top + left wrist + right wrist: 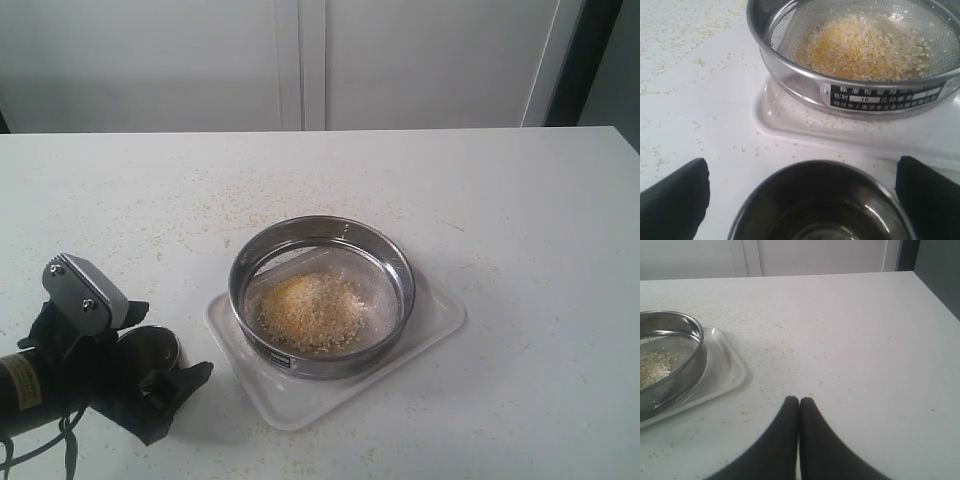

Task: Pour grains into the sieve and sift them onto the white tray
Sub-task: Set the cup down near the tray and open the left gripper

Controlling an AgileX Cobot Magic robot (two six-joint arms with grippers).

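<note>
The left pincer point(802, 197) stands wide open at the lower left of the exterior view. Its black fingers point(675, 197) sit on either side of a small steel cup point(158, 346) without gripping it, and the cup looks empty. The right pincer point(799, 410) is closed on nothing, its tips pressed together above bare surface point(500, 200). It shows only in its own wrist view.

Just beside the cup, in the middle of the exterior view, the sieve point(805, 85) rests on the white tray point(430, 320). The grains point(312, 310) lie heaped on its mesh, so the pouring looks done and the sifting is what remains.

The sieve is a stiff steel ring, probably light even when loaded, with a smooth and likely slippery wall. The best hold is a pinch across the upright wall, one finger inside and one outside, away from the label strip point(885, 95) and clear of the mesh, which looks fine enough to dent. The heap is loose and will slide if the ring tilts, so shaking should stay level and low. The tray looks light and may skate on the surface.
</note>
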